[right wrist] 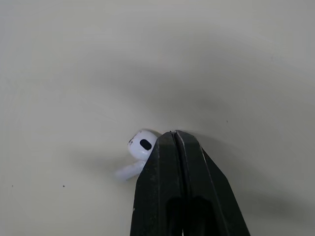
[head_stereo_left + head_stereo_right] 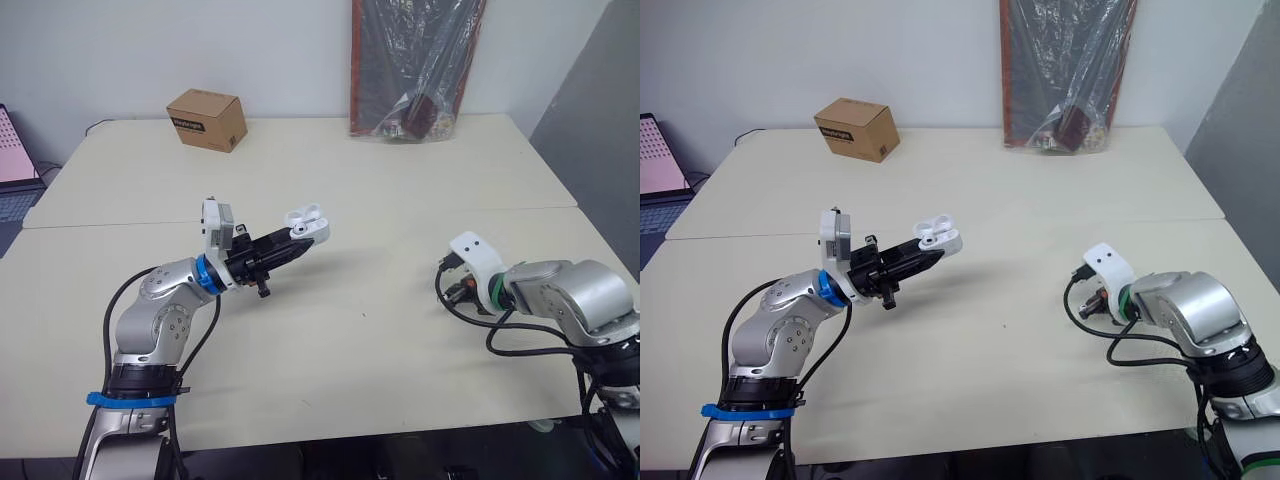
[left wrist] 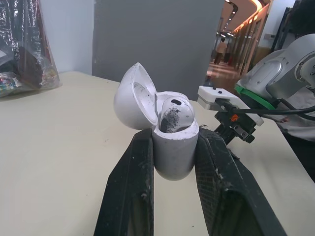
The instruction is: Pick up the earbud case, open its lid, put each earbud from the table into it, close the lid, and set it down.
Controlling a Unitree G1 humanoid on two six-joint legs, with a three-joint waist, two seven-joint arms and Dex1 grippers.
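Looking from head: your left gripper (image 2: 296, 243) clamps open earbud case (image 2: 308, 222) above table (image 2: 380, 340), 9 o'clock of right gripper (image 2: 452, 292) | left wrist: one earbud (image 3: 174, 113) seated inside | right wrist: fingers (image 1: 158, 187) pressed together, second earbud (image 1: 140, 143) touching their tips.

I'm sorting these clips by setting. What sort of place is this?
Probably an office or lab room: pale tables pushed together by a white wall, a laptop to the side, and a lit corridor beyond.
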